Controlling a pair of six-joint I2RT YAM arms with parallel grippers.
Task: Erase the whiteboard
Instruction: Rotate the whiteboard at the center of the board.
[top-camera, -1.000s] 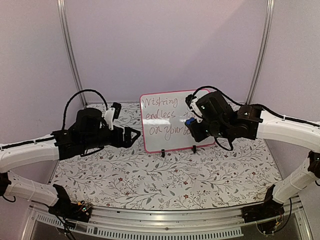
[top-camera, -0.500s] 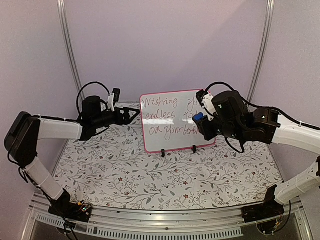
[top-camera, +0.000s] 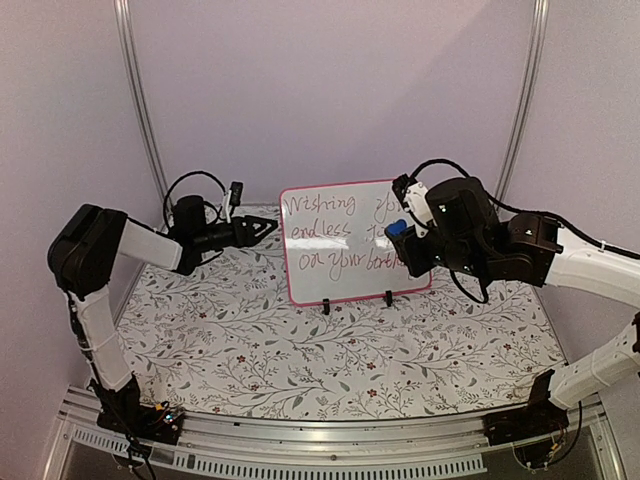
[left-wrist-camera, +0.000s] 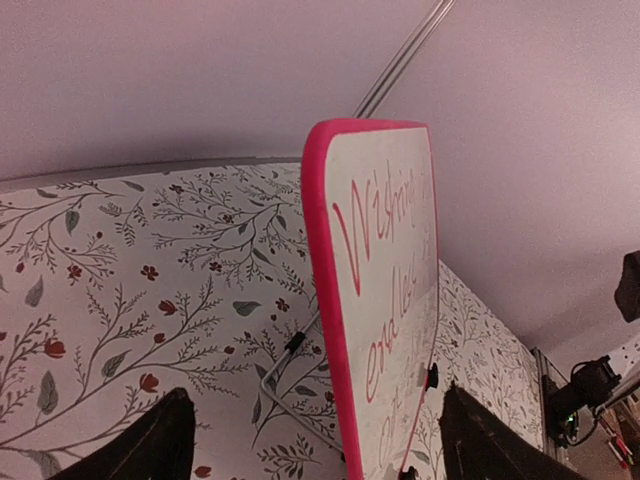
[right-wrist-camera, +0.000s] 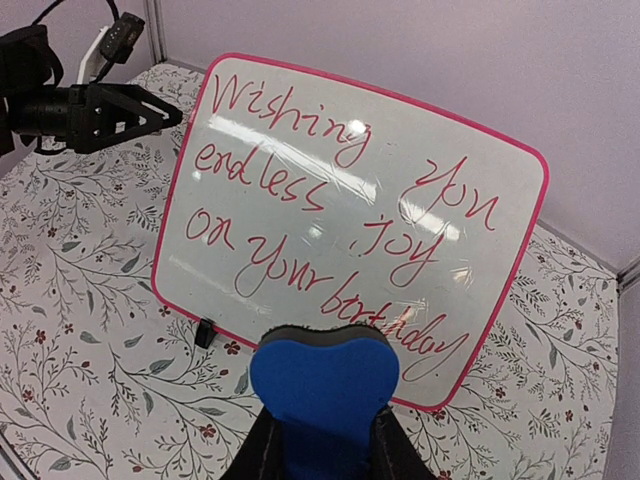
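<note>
Elbow high at the bench's left side, the left arm stretches its forearm level toward the middle. The left end effector (top-camera: 262, 230) points at the left edge of the whiteboard (top-camera: 340, 240). Its fingers (left-wrist-camera: 160, 445) are spread wide and hold nothing. In the left wrist view the board's pink-red frame stands edge-on just ahead of them, roughly in line with the gap between the two tips, untouched.

The right arm comes in from the opposite side, its wrist turned toward the board. The right end effector (top-camera: 400, 238) is clamped on a blue eraser (right-wrist-camera: 325, 385), one finger on each side of the block. The board faces this end effector squarely. In the right wrist view it lies straight ahead of the eraser and apart from it, with nearly the whole writing surface visible beyond the block. From above, the eraser overlaps the board's right part, beside the middle line of writing.

The whiteboard stands upright on two black clip feet (top-camera: 326, 306). It bears three lines of handwriting, "Wishing you endless joy on your birthday", all legible.

Below both end effectors lies the bench (top-camera: 300, 370), covered with a pale cloth printed with grey twigs and small red flowers. A metal rail (top-camera: 300, 440) runs along its near edge, by the arm bases. Plain lilac walls close the space behind, with a slim metal pole (top-camera: 140, 100) in each back corner.
</note>
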